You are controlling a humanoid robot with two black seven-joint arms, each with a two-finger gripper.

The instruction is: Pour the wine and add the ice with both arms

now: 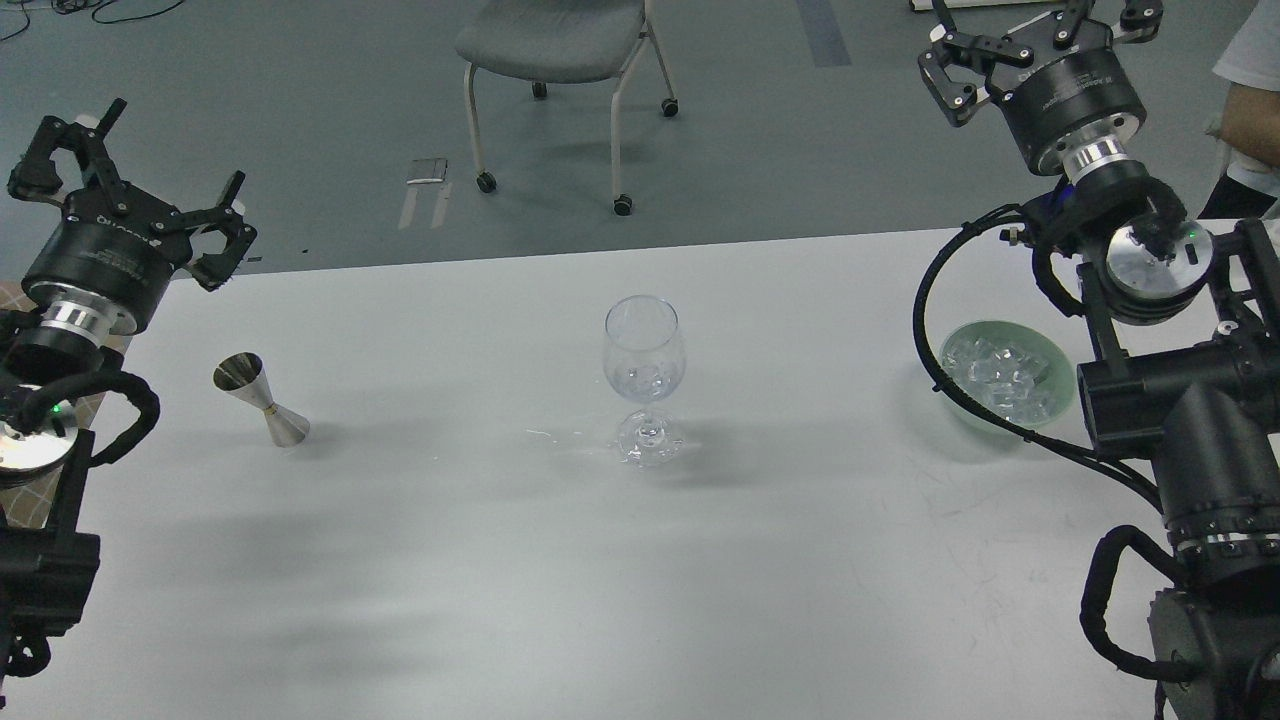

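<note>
While both grippers, left [150, 190] and right [1030, 45], are hanging wide and empty, the glass [645, 380] mid-table is still without ice; the jigger [260, 398] near the left edge needs a steady upright grasp.

Black jointed arms [1190, 400], silver joint caps, looped black cables.

One camera sits up high on the robot's head. It looks forward and down at the white tabletop [500, 560], quite near. The floor and a chair [560, 60] show farther back.
</note>
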